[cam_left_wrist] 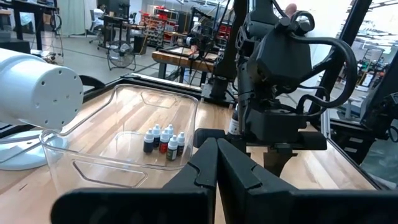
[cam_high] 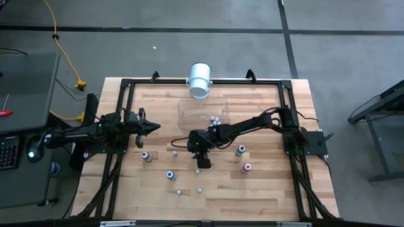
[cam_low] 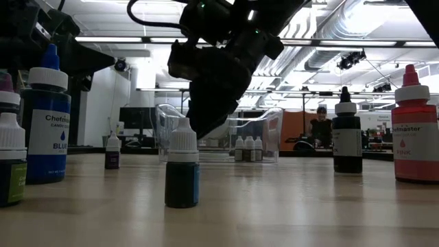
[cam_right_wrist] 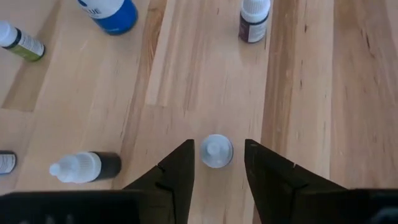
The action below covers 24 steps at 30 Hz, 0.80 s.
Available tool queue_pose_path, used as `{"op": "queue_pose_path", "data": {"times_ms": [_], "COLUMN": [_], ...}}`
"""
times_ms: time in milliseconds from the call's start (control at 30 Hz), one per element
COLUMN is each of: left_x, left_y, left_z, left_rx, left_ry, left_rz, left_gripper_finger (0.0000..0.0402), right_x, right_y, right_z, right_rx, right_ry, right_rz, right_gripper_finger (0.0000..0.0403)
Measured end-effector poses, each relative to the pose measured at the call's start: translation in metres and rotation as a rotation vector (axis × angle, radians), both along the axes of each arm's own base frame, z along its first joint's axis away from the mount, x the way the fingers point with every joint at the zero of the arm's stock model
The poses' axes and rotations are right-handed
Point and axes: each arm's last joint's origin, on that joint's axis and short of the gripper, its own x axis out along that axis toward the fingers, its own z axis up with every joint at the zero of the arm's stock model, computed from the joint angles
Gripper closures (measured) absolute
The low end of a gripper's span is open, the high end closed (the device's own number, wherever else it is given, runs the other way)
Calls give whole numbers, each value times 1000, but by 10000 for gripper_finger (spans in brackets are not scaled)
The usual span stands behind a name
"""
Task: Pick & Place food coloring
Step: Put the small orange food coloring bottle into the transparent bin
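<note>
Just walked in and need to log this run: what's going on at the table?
The robot is collecting small food coloring bottles into a clear tub, where a few already stand. The right gripper is down over the middle of the table, its open fingers on either side of one small upright bottle with the cap between them, not yet gripped. The left gripper waits shut at the table's left side. Other bottles remain scattered on the table.

wooden table (cam_high: 271, 189), scattered bottles (cam_high: 170, 174), clear tub (cam_high: 189, 113)
</note>
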Motion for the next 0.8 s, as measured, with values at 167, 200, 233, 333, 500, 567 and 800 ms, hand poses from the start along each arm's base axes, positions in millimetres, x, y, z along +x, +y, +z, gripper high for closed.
{"op": "queue_pose_path", "data": {"times_ms": [167,200,233,333,500,567,800], "left_x": [0,0,0,0,0,0,0], "left_y": [0,0,0,0,0,0,0], "left_z": [0,0,0,0,0,0,0], "left_rx": [0,0,0,0,0,0,0], "left_ry": [0,0,0,0,0,0,0], "left_rz": [0,0,0,0,0,0,0], "left_gripper_finger": [401,401,401,401,401,401,401], "right_x": [0,0,0,0,0,0,-1], "right_y": [0,0,0,0,0,0,0], "right_z": [0,0,0,0,0,0,9], "right_rx": [-1,-1,-2,-3,-3,-3,-5], "right_ry": [4,4,4,2,0,0,18], "right_rz": [0,0,-1,-1,-1,-1,-1], "right_gripper_finger": [297,304,311,335,363,363,363]}}
